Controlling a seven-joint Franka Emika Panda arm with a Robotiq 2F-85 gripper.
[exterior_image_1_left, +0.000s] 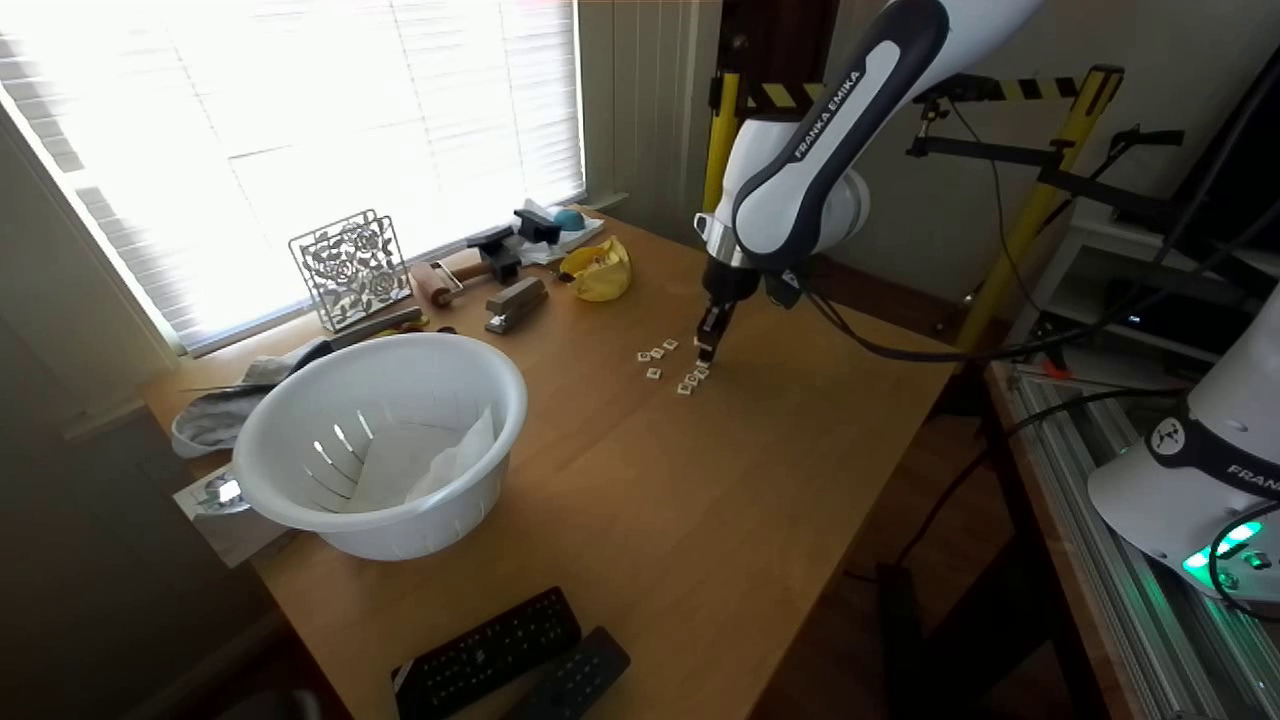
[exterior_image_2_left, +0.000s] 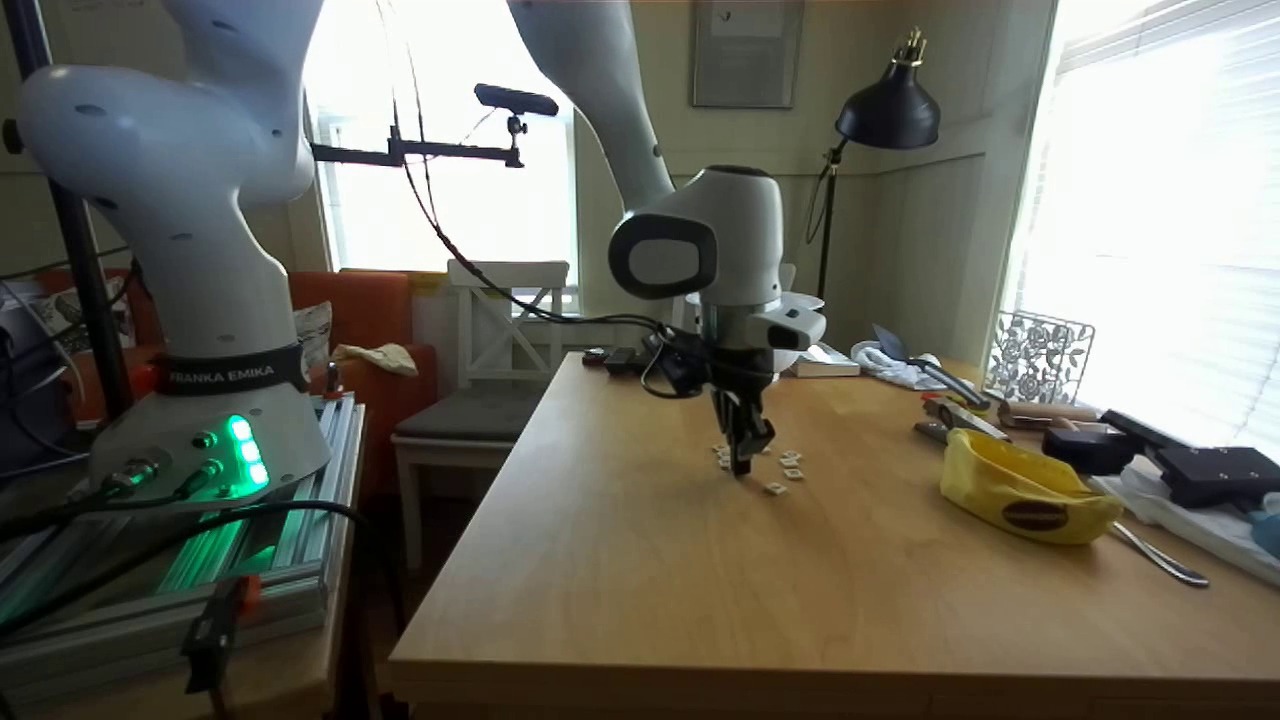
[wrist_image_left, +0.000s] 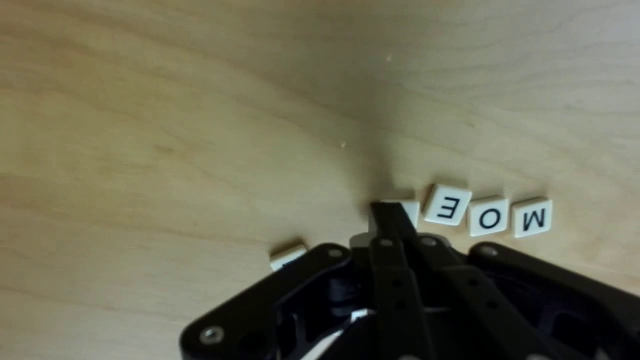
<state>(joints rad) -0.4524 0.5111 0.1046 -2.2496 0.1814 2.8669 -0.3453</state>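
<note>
Stood low over the pale wooden bench (exterior_image_1_left: 720, 470), with black jaws together and nothing visible between them! Overlapped, in the wrist view, a small white square letter tile (wrist_image_left: 411, 210), hiding much of its face and any letter there; couldn't tell contact from a near miss. Had, just to its right in that view, a white square tile marked E (wrist_image_left: 448, 205), set askew (cheeky, beside two so nearly in line), then a white square tile marked O (wrist_image_left: 489, 216) and a white square tile marked, seemingly, M (wrist_image_left: 532, 217). Showed also, apart to the left, another white square tile (wrist_image_left: 287, 257), partly masked by the jaws, and in an exterior view a loose scatter of small pale tiles (exterior_image_1_left: 653, 373) nearby.

Called for fine touch, by the look of it! Asked for the joined jaws low against the covered tile's side, not bearing down on its face, and for short, level nudges square to the edge. Needed most care at E, tilted and close enough to get shoved crooked into O. Paid, in all likelihood, to stop at first tile-to-tile contact, then to lift straight up before any sideways swing, so as to spare the neighbours a knock.
</note>
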